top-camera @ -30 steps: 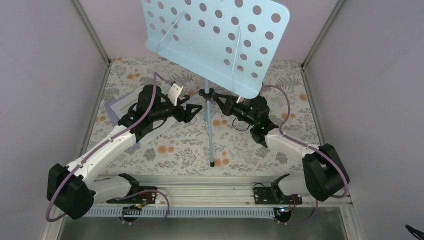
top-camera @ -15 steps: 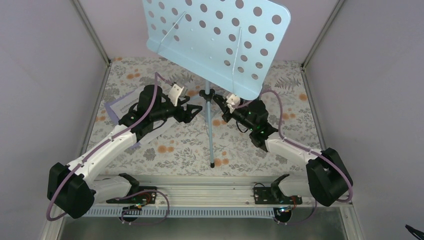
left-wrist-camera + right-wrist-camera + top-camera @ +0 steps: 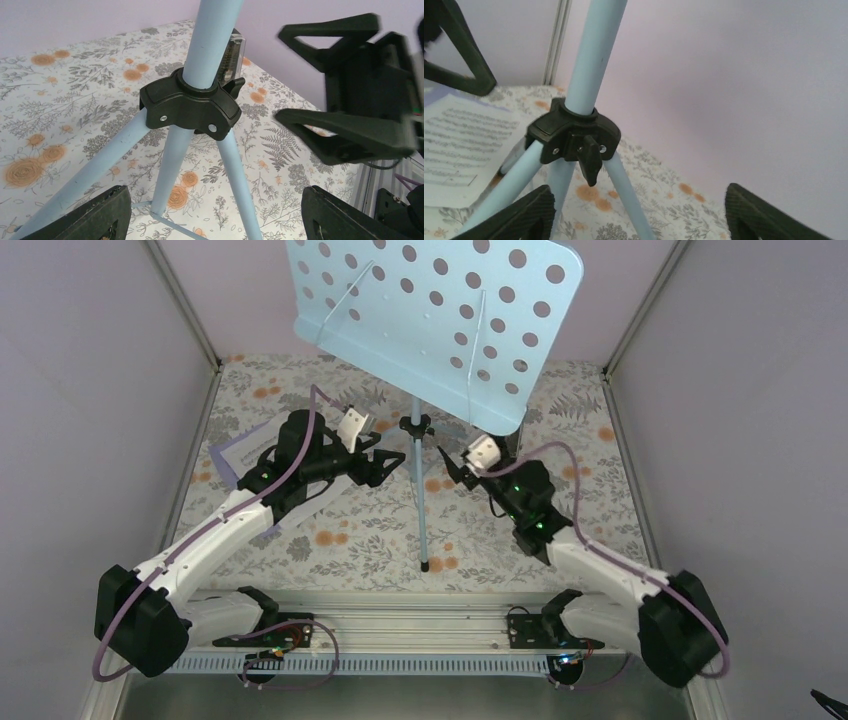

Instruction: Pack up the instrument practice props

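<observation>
The light blue perforated music stand (image 3: 430,310) is upright at the middle of the floral table, its thin pole (image 3: 419,495) running down to the near foot. A black collar (image 3: 414,426) joins the tripod legs. My left gripper (image 3: 393,466) is open just left of the pole, with the collar (image 3: 190,107) ahead and the legs between its fingers (image 3: 95,215) without touching. My right gripper (image 3: 455,462) is open to the right of the pole, facing the collar (image 3: 574,137) and its black knob (image 3: 590,160), holding nothing. A lavender sheet-music page (image 3: 228,455) lies under my left arm.
Grey walls enclose the table on three sides, with metal corner posts (image 3: 185,310) at the back. The stand's desk overhangs both grippers. The printed page (image 3: 459,150) lies flat beyond the legs in the right wrist view. A metal rail (image 3: 400,625) runs along the near edge.
My right gripper has opened, let go of the stand's collar and drawn back toward the right. The stand's desk shifted slightly. The left arm has stayed put.
</observation>
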